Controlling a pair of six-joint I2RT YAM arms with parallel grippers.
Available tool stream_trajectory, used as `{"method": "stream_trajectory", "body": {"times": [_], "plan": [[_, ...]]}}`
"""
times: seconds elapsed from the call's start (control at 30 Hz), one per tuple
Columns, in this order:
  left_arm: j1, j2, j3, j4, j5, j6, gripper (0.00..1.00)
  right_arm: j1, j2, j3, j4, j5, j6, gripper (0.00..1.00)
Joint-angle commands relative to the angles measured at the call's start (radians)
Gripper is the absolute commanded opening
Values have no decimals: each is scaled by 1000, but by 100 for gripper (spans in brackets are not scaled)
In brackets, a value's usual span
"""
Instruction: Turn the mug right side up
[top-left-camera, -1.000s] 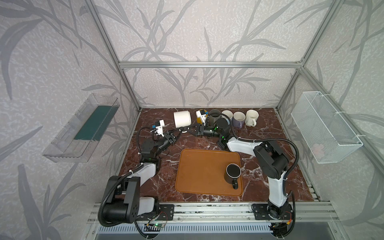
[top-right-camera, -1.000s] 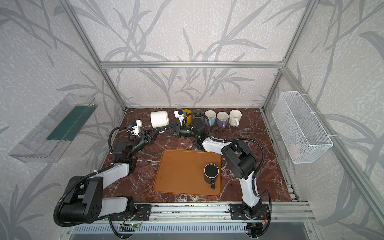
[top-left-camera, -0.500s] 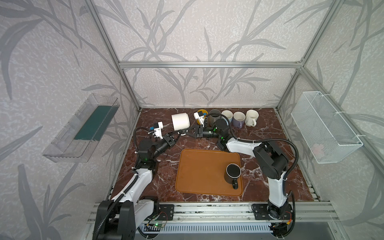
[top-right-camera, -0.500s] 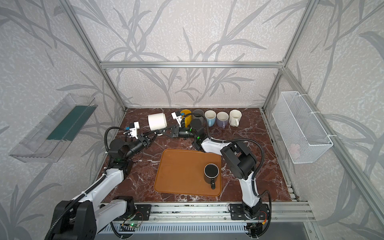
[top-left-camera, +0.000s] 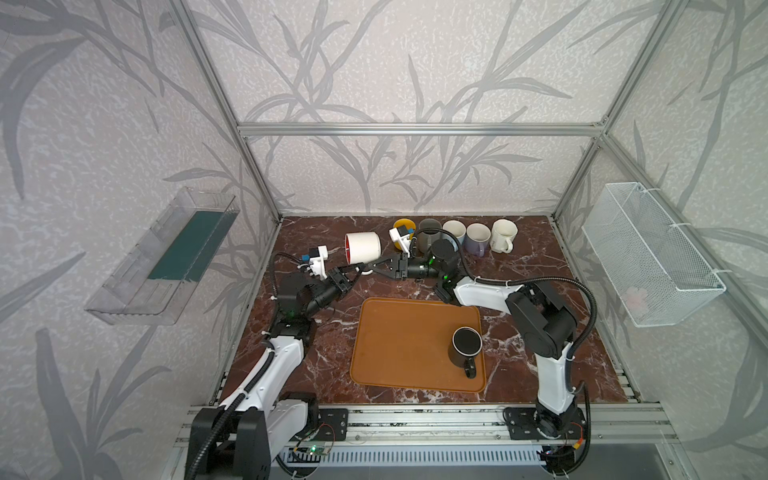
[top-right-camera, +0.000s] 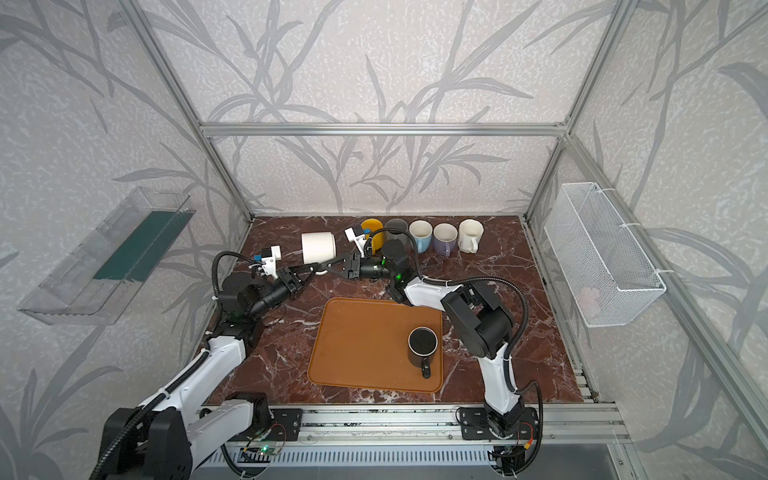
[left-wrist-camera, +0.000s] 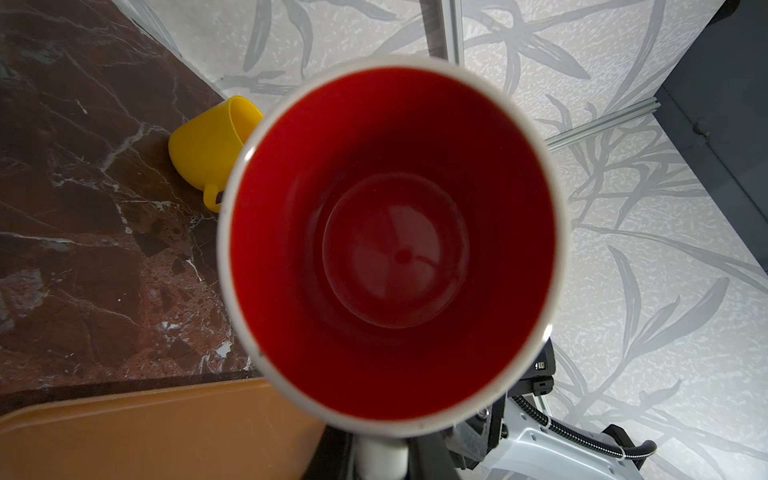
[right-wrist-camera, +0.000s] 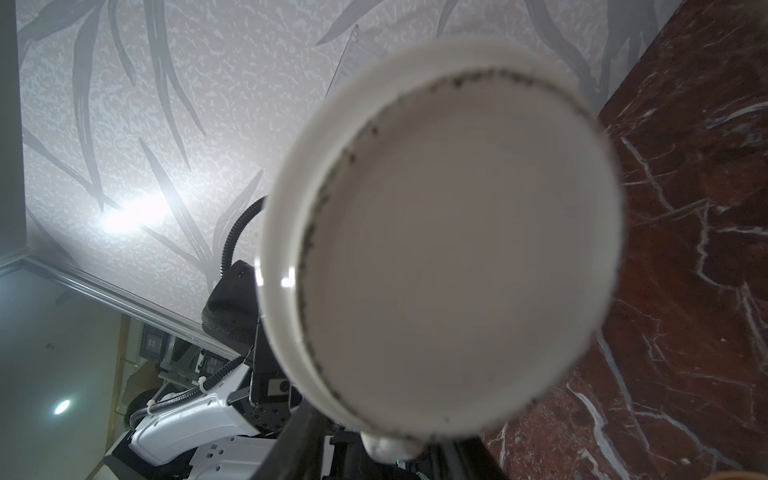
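Observation:
A white mug (top-left-camera: 363, 247) (top-right-camera: 318, 247) with a red inside hangs on its side above the marble table, left of the back row of cups. My left gripper (top-left-camera: 351, 275) (top-right-camera: 306, 273) is shut on its handle from the left. The left wrist view looks straight into the mug's red inside (left-wrist-camera: 390, 249), with the white handle between the jaws of the left gripper (left-wrist-camera: 380, 457). My right gripper (top-left-camera: 370, 267) (top-right-camera: 323, 268) reaches in from the right with its jaws spread open on either side of the handle. The right wrist view shows the mug's white base (right-wrist-camera: 457, 270) above the open right gripper (right-wrist-camera: 388, 453).
An orange tray (top-left-camera: 399, 345) lies in the middle with an upright black mug (top-left-camera: 465, 345) on its right side. Several upright cups line the back edge, from a yellow one (top-left-camera: 405, 226) to a white one (top-left-camera: 503, 237). A wire basket (top-left-camera: 652, 257) hangs on the right wall, a clear bin (top-left-camera: 166, 257) on the left.
The right gripper's jaws have opened from around the mug's handle. The left gripper has barely moved while keeping its grip; the mug has hardly moved.

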Motion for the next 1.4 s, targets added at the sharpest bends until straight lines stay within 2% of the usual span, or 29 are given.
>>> {"method": "stream_trajectory", "body": {"times": [0.0,0.3,0.67,0.9,1.07,1.37], "plan": [[-1,-25,57,47,6,24,0,-13,-61,-18,-4,5,-51,43],[-2,-38,97,-55,-11,73,0,-18,-99,-72,-86,26,-126,43],[-7,-53,163,-329,-90,229,0,-51,-162,-155,-182,57,-205,43],[-17,-15,199,-461,-173,318,0,-83,-223,-208,-243,81,-261,43],[-31,34,212,-496,-235,359,0,-98,-281,-234,-352,104,-322,43],[-107,163,316,-627,-424,480,0,-114,-387,-276,-485,160,-420,43]]}}
